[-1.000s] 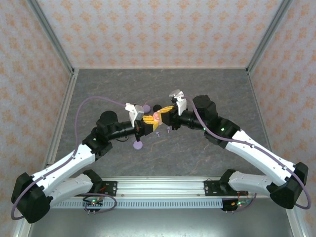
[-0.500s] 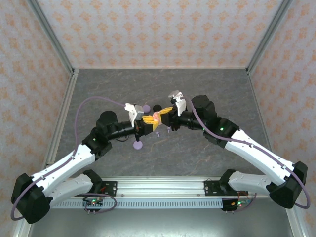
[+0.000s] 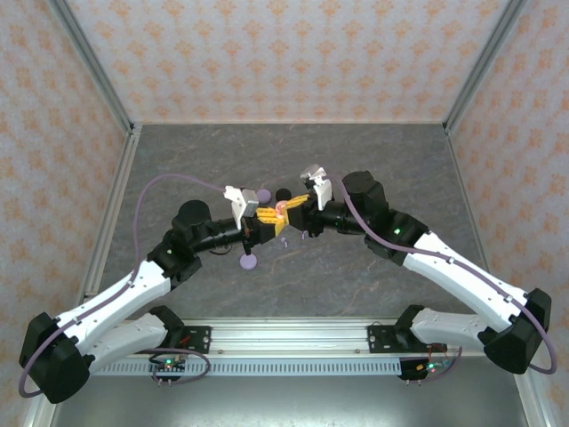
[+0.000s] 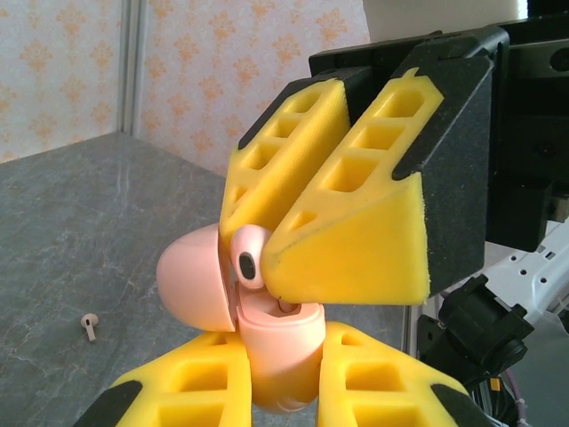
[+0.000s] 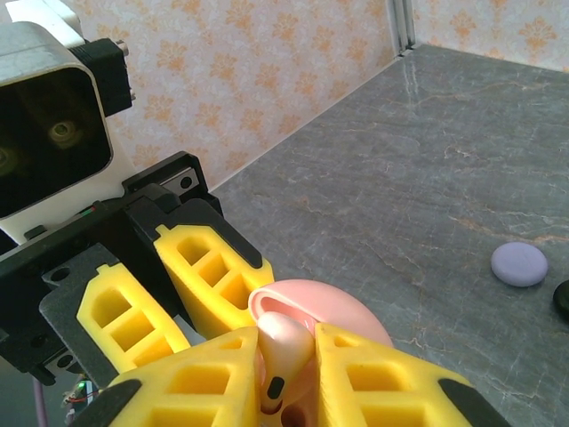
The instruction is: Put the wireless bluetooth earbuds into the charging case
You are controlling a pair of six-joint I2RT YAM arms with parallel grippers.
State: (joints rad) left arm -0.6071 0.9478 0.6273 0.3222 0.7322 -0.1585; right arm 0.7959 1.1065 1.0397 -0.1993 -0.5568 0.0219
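Pink earbud (image 4: 247, 260) is pinched by the right end effector (image 4: 252, 256), at twelve o'clock of the open case (image 4: 276, 340) clamped in the left end effector (image 4: 280, 378).

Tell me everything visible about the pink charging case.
The pink charging case is a small, smooth, plastic-looking shell, its hinged lid swung open to one side. The left gripper clamps its body upright, off the table. A pink earbud, pinched by the right gripper, sits at its open mouth.
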